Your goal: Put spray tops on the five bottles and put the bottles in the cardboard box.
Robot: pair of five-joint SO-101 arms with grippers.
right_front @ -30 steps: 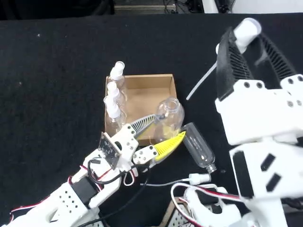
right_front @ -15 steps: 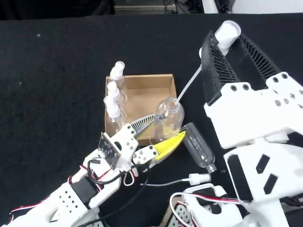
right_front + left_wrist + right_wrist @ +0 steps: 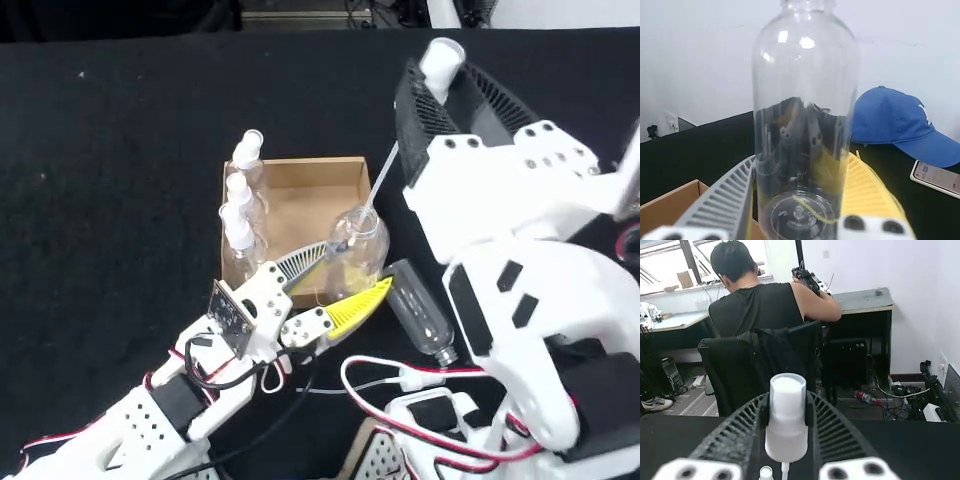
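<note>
The left pincer [image 3: 357, 265] is clamped on a clear bottle [image 3: 360, 238], upright, mouth up, at the cardboard box [image 3: 300, 195] corner. The right pincer [image 3: 440, 75] is clamped on a spray top [image 3: 441, 57], tube [image 3: 377, 188] slanting down to that mouth. Black counter [image 3: 120, 150].

Glossy clear-plastic bottle [image 3: 805, 115] (matt cardboard box [image 3: 300, 200])

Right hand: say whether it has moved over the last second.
Yes. The right hand carried its spray top leftward, toward the cardboard box.
</note>
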